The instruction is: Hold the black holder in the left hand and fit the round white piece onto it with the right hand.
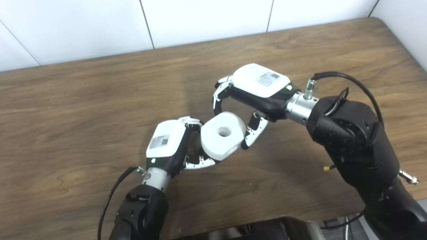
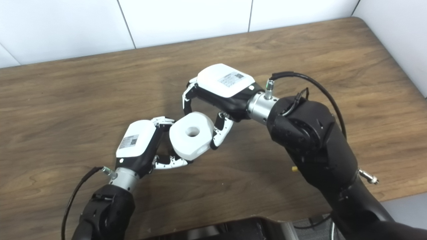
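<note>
- At the left of the work area, the left hand point(image 1: 168, 146) comes up from the bottom edge, white back plate toward the camera, wrist tilted up and to the right. Its fingers curl forward around something at the near-left underside of the round white piece point(image 1: 223, 135); one finger point(image 1: 203, 162) lies along the lower rim of that piece.
- The black holder is not visible in either view. It is judged to be inside the left hand, behind the white piece, but whether the hand is in fact closed on it cannot be told.
- At centre, above the wooden table point(image 1: 83, 110), the round white piece sits between the two hands, its flat face and centre hole turned up toward the cameras. That orientation suits lowering the hole onto a holder below; this is a judgement.
- Whether the piece is seated, or only resting against the left hand, cannot be told.
- At the right, the right hand point(image 1: 248, 96) reaches in from the right arm, palm down, wrist angled left and upward. Its fingers arch over the far rim and its thumb point(image 1: 252, 133) bears on the right side, so the hand grips the white piece from above.
</note>
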{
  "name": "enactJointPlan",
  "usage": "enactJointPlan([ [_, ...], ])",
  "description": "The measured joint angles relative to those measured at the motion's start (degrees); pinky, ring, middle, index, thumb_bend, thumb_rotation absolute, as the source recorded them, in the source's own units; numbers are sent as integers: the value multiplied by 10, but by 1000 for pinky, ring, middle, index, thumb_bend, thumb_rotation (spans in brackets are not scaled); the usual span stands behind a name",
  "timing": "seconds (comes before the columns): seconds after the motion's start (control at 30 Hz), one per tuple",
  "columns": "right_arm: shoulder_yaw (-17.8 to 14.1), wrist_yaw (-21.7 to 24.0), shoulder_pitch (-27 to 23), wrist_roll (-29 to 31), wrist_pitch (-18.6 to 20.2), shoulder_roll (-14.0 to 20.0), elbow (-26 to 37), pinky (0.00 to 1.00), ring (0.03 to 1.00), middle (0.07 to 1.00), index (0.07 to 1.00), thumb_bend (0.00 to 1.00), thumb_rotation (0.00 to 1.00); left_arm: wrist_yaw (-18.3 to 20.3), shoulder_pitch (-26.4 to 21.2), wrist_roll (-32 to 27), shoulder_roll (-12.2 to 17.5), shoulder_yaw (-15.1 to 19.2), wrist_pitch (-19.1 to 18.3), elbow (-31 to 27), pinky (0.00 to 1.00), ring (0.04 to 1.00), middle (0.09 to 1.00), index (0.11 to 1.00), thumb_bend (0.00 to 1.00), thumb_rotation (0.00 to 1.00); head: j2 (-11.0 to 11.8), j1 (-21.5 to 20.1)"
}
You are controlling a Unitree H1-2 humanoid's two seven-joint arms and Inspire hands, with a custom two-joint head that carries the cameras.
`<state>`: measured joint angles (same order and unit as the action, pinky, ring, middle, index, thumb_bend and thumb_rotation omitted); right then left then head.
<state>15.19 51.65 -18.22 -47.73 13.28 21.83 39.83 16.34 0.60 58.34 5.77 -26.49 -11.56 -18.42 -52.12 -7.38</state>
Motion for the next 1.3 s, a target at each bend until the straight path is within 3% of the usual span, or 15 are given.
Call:
enactJointPlan([
  [0.7, 2, -33, 18, -8, -24, -9, -9, 762, 850, 731, 481, 525, 134, 13, -1, 4, 0, -2, -10, -10, 770, 834, 753, 485, 519, 43, -3, 3],
  [1.3, 5, -37, 17, -19, -26, -9, -13, 795, 864, 736, 483, 524, 133, 21, 7, 3, 1, -4, -18, -21, 781, 847, 763, 485, 517, 46, 27, -2],
])
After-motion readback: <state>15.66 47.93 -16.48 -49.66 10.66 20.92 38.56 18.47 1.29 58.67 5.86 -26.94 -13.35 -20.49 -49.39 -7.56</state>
